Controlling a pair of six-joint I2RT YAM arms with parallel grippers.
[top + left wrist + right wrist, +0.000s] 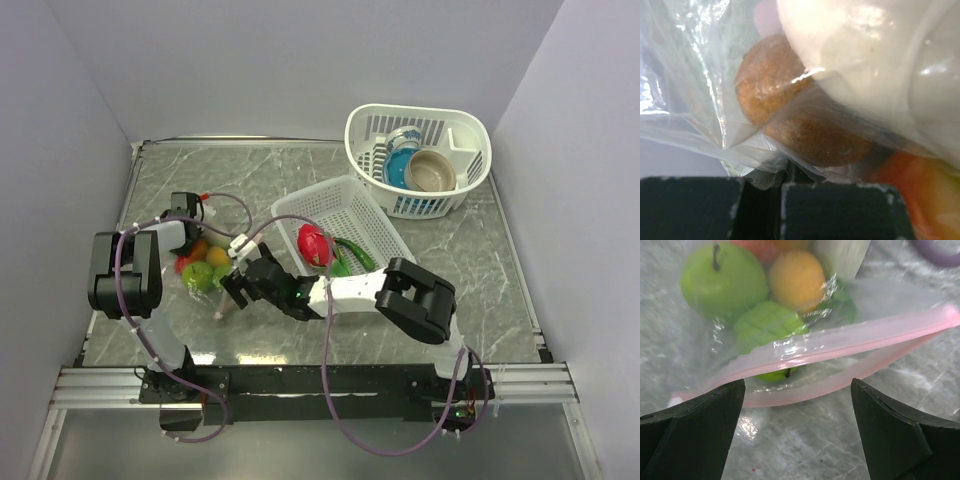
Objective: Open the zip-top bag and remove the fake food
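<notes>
Jaws of our left gripper [779, 187] pinch the clear plastic zip-top bag [690, 75] of small plastic fake food [722, 277]; our right gripper [797, 385] gapes wide before it

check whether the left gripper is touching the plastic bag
Touching. The left wrist view shows the left gripper closed on the bag: a fold of clear plastic is squeezed into the thin slit between its fingers.

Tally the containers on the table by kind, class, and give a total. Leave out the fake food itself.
white baskets: 2
zip-top bag: 1
tan bowl: 1
blue cup: 1
blue-and-white dish: 1
Total: 6
</notes>
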